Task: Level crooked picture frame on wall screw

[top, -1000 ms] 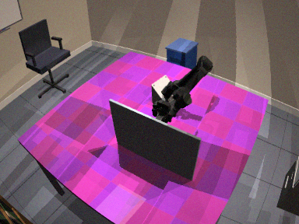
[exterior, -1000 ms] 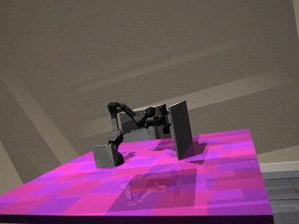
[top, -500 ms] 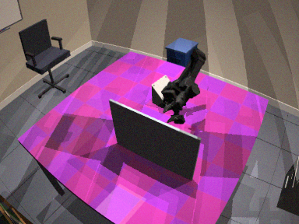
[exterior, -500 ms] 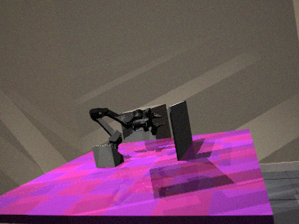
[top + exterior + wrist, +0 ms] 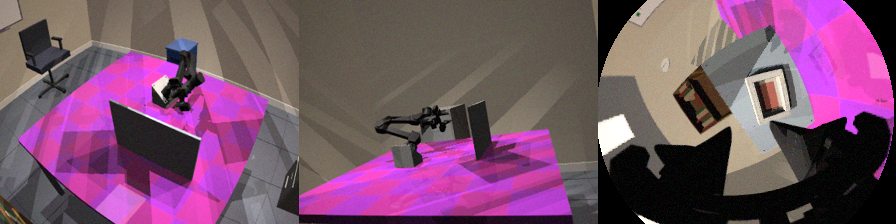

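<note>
The picture frame, white with a reddish picture, hangs on the pale front of the upright panel. The wrist view is rolled, so the panel's lower edge is at its right. The frame is plainly crooked against the panel's edges: its end toward the top of the wrist view sits lower, its end nearer the fingers higher. My gripper is open and empty, with a gap to the panel in the exterior view. The right finger's tip overlaps the frame's near corner only in view. Screw and strip are hidden.
A grey box stands by the arm's base on the checkered table. A blue cabinet stands behind the table. An office chair is at the left, a bookcase beyond the panel.
</note>
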`<state>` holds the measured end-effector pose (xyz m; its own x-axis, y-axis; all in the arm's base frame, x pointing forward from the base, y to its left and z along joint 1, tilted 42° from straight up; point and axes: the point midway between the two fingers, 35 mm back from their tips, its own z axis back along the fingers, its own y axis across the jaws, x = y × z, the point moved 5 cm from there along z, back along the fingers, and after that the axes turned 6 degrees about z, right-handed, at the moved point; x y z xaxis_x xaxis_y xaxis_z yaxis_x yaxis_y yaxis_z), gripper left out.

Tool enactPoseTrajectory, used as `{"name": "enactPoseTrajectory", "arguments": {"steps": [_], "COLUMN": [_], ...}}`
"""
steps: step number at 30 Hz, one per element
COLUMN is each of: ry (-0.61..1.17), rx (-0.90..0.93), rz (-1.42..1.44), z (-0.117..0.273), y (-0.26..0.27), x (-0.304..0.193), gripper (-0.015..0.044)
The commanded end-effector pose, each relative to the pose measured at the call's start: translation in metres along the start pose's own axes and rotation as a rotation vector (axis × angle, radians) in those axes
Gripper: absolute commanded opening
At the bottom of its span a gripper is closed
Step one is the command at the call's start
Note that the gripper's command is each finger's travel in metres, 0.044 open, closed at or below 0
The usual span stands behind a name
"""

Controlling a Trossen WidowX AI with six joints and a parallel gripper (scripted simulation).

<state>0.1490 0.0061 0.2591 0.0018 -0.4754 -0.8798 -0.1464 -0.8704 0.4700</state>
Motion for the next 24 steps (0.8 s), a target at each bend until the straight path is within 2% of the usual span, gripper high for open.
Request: {"name": "enactPoseTrajectory", "arguments": {"steps": [1, 24], "ry": [-0.008, -0.007], "rx": [0.011, 0.031], "rz": [-0.015, -0.031], "z": [0.0172, 0.0171], "y": [0.0072, 0.0056], "x": [0.0069, 0.007], "gripper": [0.026, 0.026]}}
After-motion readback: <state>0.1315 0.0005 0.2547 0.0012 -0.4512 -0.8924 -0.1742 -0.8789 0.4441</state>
